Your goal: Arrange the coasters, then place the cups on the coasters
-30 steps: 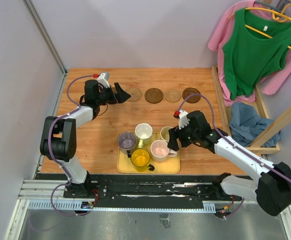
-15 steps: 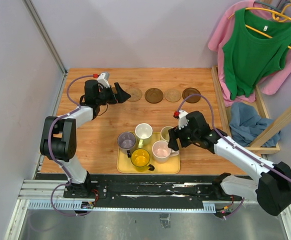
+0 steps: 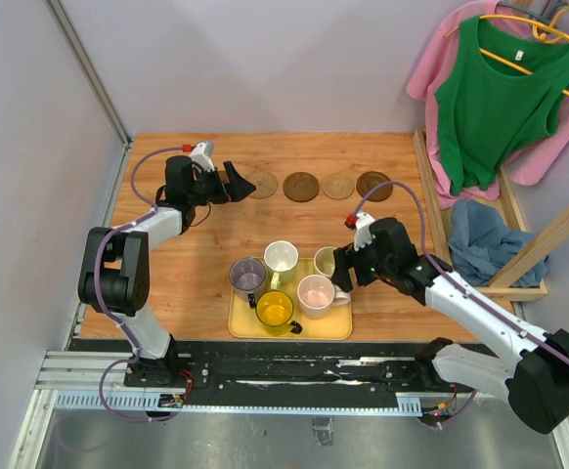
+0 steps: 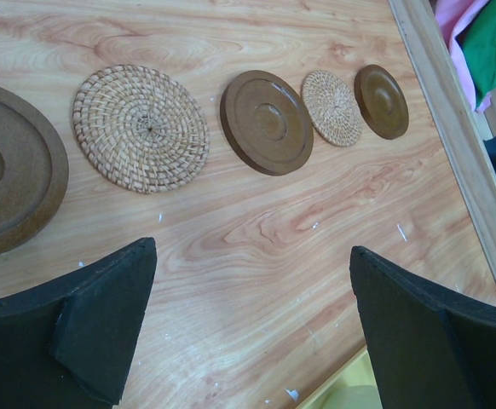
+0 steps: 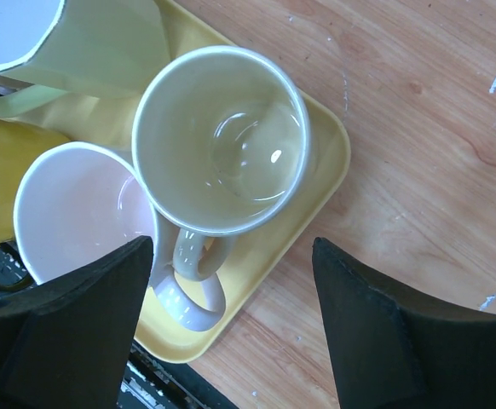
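Observation:
Four coasters lie in a row at the back: tan (image 3: 262, 185), dark brown (image 3: 301, 186), tan (image 3: 337, 186), dark brown (image 3: 373, 186). The left wrist view shows another dark brown coaster (image 4: 9, 187) at the row's left end. My left gripper (image 3: 234, 183) (image 4: 252, 247) hovers open and empty beside that end. Five cups stand on the yellow tray (image 3: 338, 327): grey-purple (image 3: 247, 277), white with pale green (image 3: 281, 259), yellow (image 3: 275, 310), pink (image 3: 314, 293) and cream (image 5: 221, 141). My right gripper (image 3: 338, 274) (image 5: 231, 243) is open above the cream cup's handle, gripping nothing.
A wooden frame (image 3: 431, 186) runs along the table's right edge, with green and pink garments (image 3: 490, 98) hanging above it and a blue cloth (image 3: 480, 239) below. A wall (image 3: 40, 195) closes the left side. The arm bases sit at the near edge.
My right gripper has shifted slightly to the right over the cream cup, still open. The left arm and all cups and coasters are where they were.

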Action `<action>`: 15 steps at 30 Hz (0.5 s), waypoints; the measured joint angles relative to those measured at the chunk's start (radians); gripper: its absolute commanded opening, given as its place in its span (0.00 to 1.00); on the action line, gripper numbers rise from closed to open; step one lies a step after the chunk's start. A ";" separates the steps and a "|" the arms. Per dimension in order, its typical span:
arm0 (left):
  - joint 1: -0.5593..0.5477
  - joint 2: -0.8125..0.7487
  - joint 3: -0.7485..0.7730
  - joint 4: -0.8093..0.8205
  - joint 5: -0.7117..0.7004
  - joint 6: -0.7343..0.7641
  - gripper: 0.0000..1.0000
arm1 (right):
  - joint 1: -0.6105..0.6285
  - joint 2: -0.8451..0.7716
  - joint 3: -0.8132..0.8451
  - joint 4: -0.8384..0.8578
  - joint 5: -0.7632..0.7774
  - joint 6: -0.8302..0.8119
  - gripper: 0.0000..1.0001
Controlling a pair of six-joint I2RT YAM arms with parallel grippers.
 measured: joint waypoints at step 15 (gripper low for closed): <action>0.000 0.005 0.000 0.001 0.015 -0.012 0.99 | 0.000 0.009 -0.022 0.001 0.063 0.005 0.74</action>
